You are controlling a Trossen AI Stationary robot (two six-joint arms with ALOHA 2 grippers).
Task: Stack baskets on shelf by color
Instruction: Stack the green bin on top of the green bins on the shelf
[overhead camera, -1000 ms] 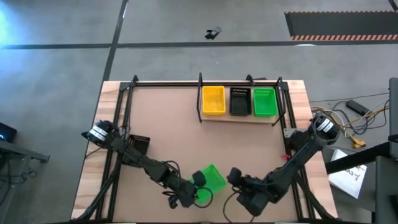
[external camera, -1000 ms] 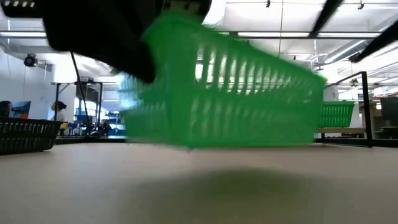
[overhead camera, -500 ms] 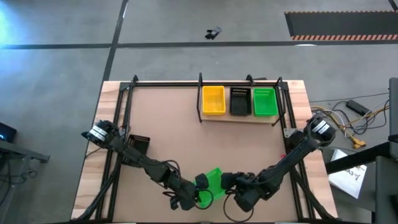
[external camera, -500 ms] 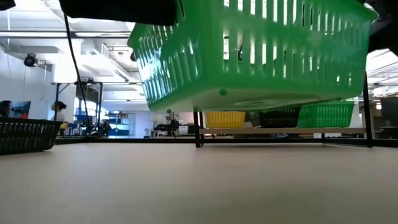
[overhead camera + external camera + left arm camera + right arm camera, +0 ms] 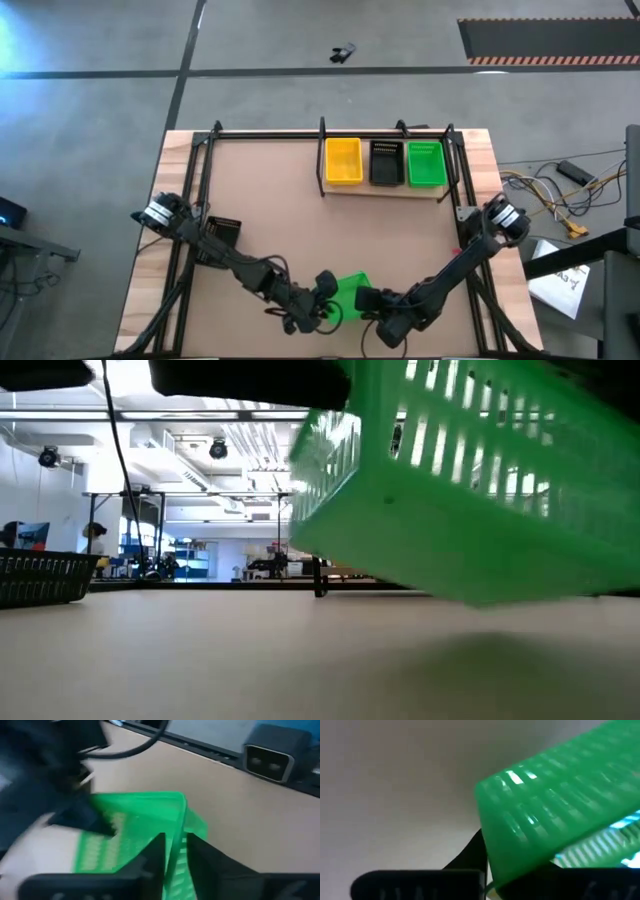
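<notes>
On the brown tabletop, which fills about a third of the high view, the shelf stands at the far edge: a pale plank framed by thin black posts. Three baskets sit side by side on it, a yellow basket on the left, a black basket in the middle and a green basket on the right. Both dark arms reach in from the sides toward the near edge of the table and meet there around a second, held green basket. In the low view this held green basket hangs tilted above the table surface, clear of it, with its shadow below. The left gripper is at the basket's left side; the left wrist view shows its two fingers slightly apart astride one slotted wall of the basket. The right gripper is at the basket's right side; the right wrist view shows the green wall pressed close over its dark fingers, but whether they grip it I cannot tell. Another black basket lies on the table near the left arm, well apart from the shelf
</notes>
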